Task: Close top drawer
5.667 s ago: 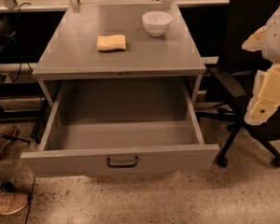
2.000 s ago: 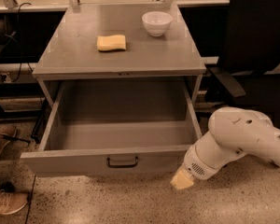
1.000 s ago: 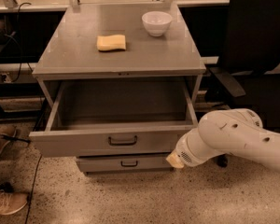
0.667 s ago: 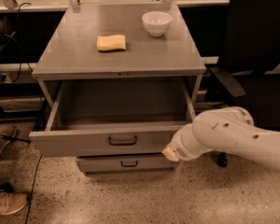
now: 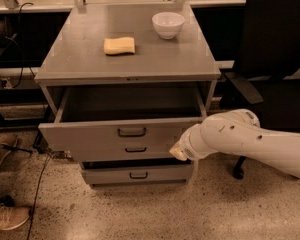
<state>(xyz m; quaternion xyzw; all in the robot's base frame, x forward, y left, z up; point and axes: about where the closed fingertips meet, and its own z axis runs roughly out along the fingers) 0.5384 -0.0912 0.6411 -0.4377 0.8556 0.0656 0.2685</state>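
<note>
The top drawer is a wide grey metal drawer standing partly open, its front panel pulled a little way out from under the desk top so that a strip of dark, deep interior shows behind it. The flat front faces the camera squarely, and one small dark loop handle sits at its middle, up and to the left of the jaws. The gripper is below the panel's right end, though whether it touches the drawer cannot be told.

Pincer below right end of top drawer, sponge left of bowl
</note>
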